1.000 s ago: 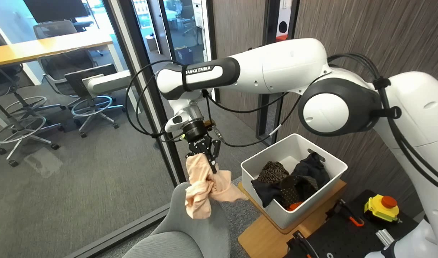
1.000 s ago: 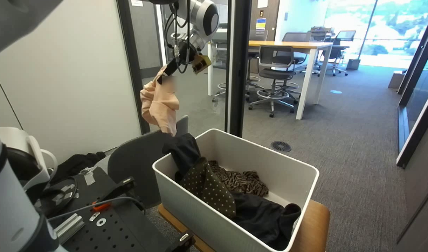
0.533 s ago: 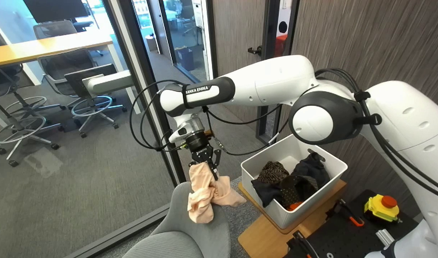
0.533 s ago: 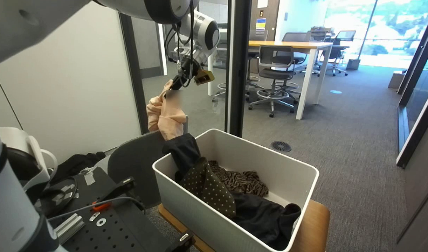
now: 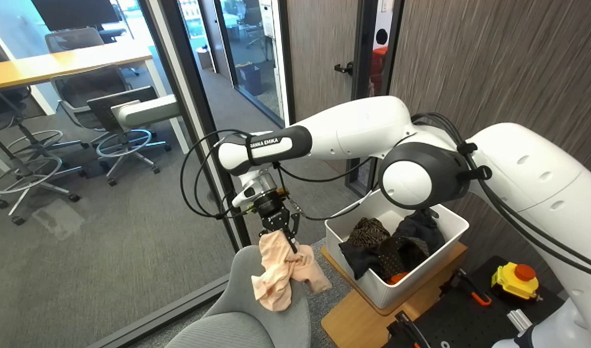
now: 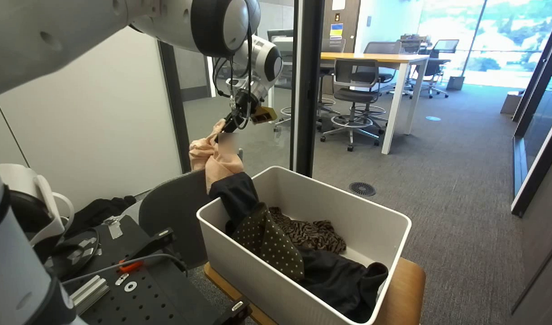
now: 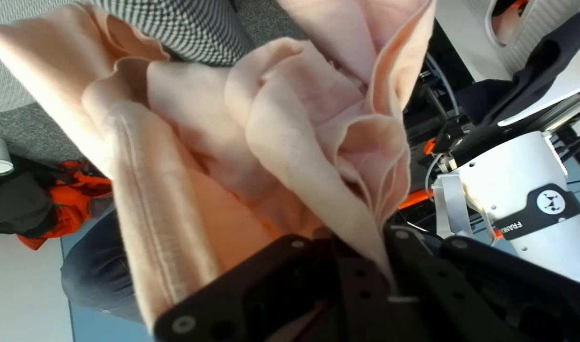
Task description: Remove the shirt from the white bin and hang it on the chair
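Between the fingers (image 7: 418, 266): we see a gathered fold of the peach shirt (image 5: 277, 273); the gripper (image 7: 356, 244) is closed on it, the gap no wider than the cloth fills, as well as the wrist view lets us judge.
Shirt: it hangs bunched from that pinch, out of the white bin (image 6: 253, 280) and across the top edge of the chair (image 5: 249, 292) in an exterior view; whether it touches there, we cannot tell.
Chair: we judge the step in hand to be laying the shirt over its back. We would bring the middle of the bundle above the top edge, let cloth fall on both the near and far sides, and lower until the edge takes the weight. Only then would we part the fingers, slowly, and draw up so that no fold is dragged off.
Dark cloth (image 6: 234, 194): it drapes over the left corner of the bin in an exterior view; a second ago we saw the shirt's lower end just above it there, and now that end drops behind it.
White bin: right of the chair in both exterior views, it sits where it did, as does the chair.
Arm (image 5: 368, 128): its elbow is lower than in the earlier picture, and the gripper and shirt have sunk with it towards the chair.
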Controlling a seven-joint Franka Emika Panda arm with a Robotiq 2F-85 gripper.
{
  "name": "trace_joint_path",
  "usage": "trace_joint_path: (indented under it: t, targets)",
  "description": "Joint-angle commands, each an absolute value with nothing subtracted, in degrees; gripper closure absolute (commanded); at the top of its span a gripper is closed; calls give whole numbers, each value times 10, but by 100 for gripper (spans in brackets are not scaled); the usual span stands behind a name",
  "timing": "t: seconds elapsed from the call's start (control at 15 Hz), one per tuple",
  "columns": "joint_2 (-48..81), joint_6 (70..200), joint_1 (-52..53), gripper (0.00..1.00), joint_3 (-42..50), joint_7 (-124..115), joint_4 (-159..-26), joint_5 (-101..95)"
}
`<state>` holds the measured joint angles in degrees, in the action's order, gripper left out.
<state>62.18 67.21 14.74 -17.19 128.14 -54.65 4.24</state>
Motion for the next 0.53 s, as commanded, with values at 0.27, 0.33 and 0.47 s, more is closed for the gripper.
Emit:
trace_joint_path:
  t: [0.27, 0.33, 0.47]
  targets:
    - [686, 639, 197, 91, -159, 1275, -464, -3]
    - [692, 635, 201, 92, -158, 1274, -456, -7]
    - [702, 627, 210, 91, -155, 1272, -443, -13]
